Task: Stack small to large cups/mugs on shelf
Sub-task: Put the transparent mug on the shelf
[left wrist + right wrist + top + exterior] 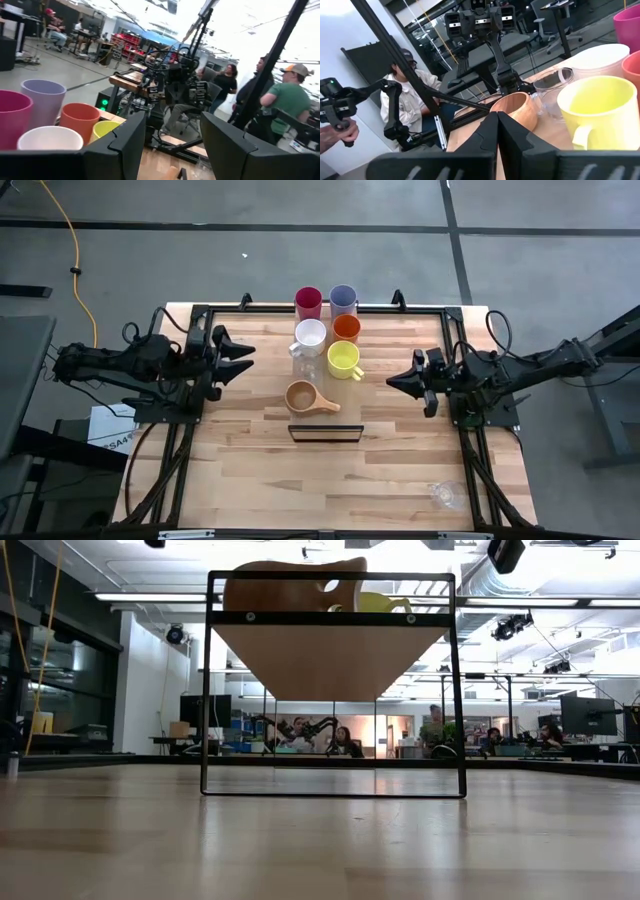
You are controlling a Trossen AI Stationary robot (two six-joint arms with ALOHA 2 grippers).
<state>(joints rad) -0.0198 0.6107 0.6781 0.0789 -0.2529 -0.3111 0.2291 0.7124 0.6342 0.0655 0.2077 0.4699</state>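
Observation:
The cups stand in a cluster at the table's far middle: a red tumbler (309, 302), a lavender tumbler (343, 300), a white mug (310, 335), an orange tumbler (346, 328), a yellow mug (343, 360), a clear glass (305, 363) and a brown wooden handled cup (303, 397). A second clear glass (446, 495) stands near the front right corner. The shelf (324, 433) stands on the table under the cluster; its plank also shows in the low view (330, 655). My left gripper (245, 358) is open, left of the cups. My right gripper (392, 380) is shut, right of the yellow mug.
The table's black frame (440, 308) runs along the far edge and both sides. The near half of the tabletop (300, 490) holds only the shelf's near end and the lone glass. People sit and stand in the room beyond the table (287, 97).

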